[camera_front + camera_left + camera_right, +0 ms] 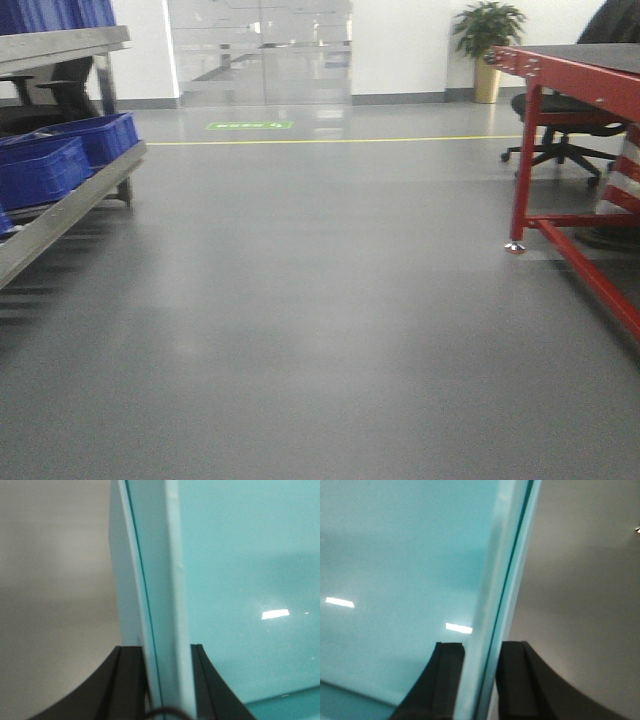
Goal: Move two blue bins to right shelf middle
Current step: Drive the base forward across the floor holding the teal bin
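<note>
Left wrist-mounted: left end effector (167, 652) clamps blue bins (240, 555), rim upright.

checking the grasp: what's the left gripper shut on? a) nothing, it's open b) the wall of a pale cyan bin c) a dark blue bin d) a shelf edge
b: the left gripper squeezes the pale cyan bin wall from both sides

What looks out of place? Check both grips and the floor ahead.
Nothing stands out. The left gripper and right gripper each clamp the rim of the light-blue bin. The dark blue bins sit on the shelf, and the floor shows no spills.
</note>
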